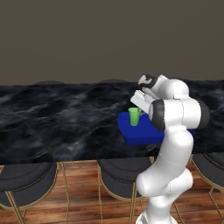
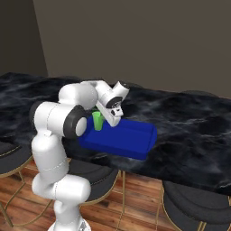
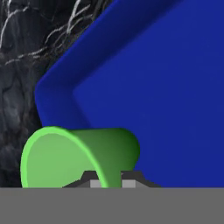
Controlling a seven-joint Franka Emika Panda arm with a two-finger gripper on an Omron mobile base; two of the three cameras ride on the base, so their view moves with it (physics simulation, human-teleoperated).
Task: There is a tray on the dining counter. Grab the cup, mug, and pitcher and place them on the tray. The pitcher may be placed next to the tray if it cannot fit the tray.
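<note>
At bottom centre of the hand view: gripper (image 3: 111, 177) pinched shut on cup (image 3: 78, 157) wall | cup over tray (image 3: 175, 87) corner, lower left of frame | dining counter (image 3: 22, 65) upper left | advice: lower upright, release inside rim.
</note>
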